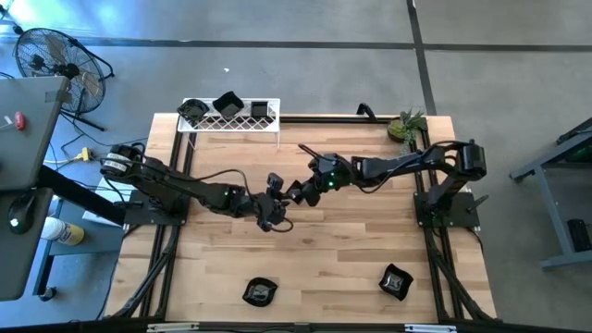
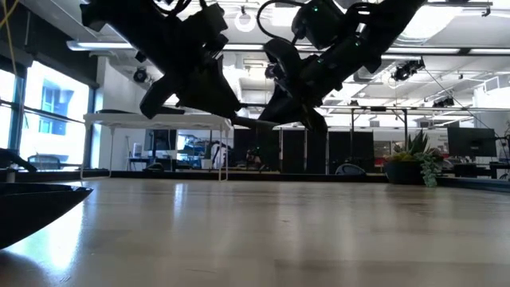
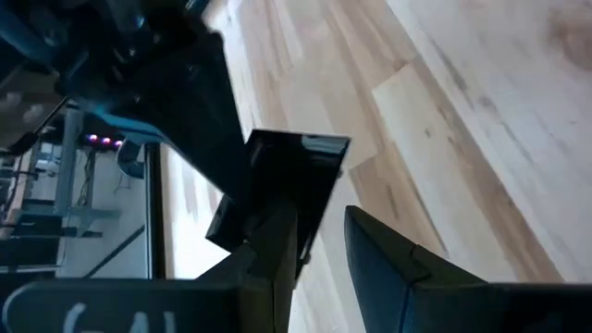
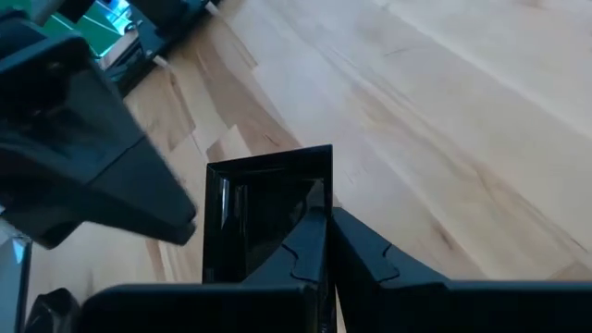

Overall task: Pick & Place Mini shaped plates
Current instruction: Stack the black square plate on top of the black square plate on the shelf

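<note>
Black and glossy, a square mini plate (image 4: 264, 208) is sitting clamped by its rim in our right gripper (image 4: 326, 242), held in the air above the wooden table (image 1: 351, 250) — a handover pose. Our left gripper (image 3: 319, 245) is meeting it there, fingers parted around the plate's edge. Farther out, three more plates (image 1: 227, 104) are resting on the white rack (image 1: 231, 123) at the table's far edge.

No legible text, label, brand, number or sign appears in any view. The left wrist view shows pale marks on the housing of the left pincer (image 3: 319, 268) (possibly characters, cut off at the frame edge), but they cannot be read. Nothing printed shows on the table (image 1: 370, 240).
</note>
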Robot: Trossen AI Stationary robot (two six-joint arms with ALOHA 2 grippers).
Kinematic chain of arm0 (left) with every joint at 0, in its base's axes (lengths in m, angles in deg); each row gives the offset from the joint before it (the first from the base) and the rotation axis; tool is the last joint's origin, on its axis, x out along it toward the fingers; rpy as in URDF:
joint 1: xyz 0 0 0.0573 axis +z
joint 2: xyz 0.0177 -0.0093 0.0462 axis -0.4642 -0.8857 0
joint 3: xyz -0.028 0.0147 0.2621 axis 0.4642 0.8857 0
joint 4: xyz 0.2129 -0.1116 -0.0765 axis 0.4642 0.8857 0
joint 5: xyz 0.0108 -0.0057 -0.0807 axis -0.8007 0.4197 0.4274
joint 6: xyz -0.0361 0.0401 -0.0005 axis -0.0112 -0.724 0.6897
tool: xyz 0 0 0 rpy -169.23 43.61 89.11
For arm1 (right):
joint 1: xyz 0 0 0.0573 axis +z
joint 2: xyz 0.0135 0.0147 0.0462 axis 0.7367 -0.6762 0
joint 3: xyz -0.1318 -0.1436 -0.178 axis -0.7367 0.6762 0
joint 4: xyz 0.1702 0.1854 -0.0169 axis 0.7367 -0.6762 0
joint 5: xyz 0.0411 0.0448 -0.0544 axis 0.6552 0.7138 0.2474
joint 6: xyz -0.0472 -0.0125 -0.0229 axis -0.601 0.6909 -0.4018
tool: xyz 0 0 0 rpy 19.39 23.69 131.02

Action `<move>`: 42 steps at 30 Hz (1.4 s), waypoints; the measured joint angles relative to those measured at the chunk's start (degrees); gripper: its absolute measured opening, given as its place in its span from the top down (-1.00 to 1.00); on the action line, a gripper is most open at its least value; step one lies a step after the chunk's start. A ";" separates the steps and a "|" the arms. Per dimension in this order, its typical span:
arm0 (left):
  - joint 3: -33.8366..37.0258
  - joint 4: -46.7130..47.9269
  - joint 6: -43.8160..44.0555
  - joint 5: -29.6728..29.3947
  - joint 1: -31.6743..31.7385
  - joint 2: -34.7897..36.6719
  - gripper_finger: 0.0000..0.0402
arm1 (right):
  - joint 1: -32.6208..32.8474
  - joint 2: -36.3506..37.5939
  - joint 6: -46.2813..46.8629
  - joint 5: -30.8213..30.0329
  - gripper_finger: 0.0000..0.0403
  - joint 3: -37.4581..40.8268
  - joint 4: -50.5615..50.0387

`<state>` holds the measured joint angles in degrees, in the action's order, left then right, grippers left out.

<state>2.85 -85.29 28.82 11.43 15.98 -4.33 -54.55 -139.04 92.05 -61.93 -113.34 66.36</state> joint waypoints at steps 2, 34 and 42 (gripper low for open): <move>0.00 -0.12 0.00 -0.51 0.02 0.00 0.55 | 0.07 0.03 0.24 0.07 0.95 0.00 0.25; 0.00 0.57 -2.12 1.32 0.02 0.00 0.99 | 0.79 0.11 -3.43 1.22 0.82 0.04 2.98; 0.00 2.09 -1.55 1.30 0.04 0.00 0.99 | 0.40 2.29 -8.86 0.90 0.39 0.08 1.49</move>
<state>2.85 -83.20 27.27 12.72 16.02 -4.33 -54.15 -136.75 83.20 -61.03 -113.25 67.85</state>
